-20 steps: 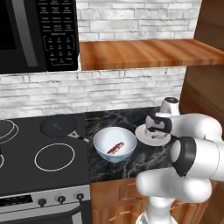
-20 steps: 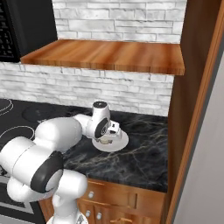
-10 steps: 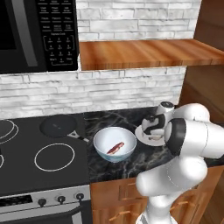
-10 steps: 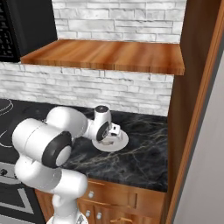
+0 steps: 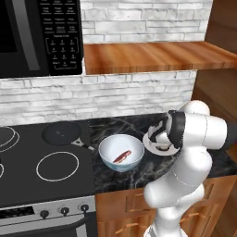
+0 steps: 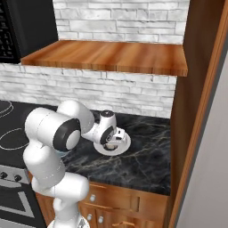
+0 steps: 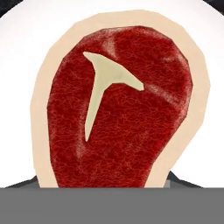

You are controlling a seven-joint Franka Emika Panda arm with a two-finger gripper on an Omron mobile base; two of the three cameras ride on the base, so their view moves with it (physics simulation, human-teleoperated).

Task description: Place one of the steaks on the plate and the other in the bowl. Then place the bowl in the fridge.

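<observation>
Hand view — steak (image 7: 118, 109) bottom cut off

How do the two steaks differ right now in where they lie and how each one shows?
The steak in the bowl lies inside the deep bowl, left of the arm; the steak on the plate lies on the flat white plate, under the gripper. The steak in the bowl sits in open view on the bowl's white inside; the steak on the plate is close under the hand camera. Both are red meat.
</observation>
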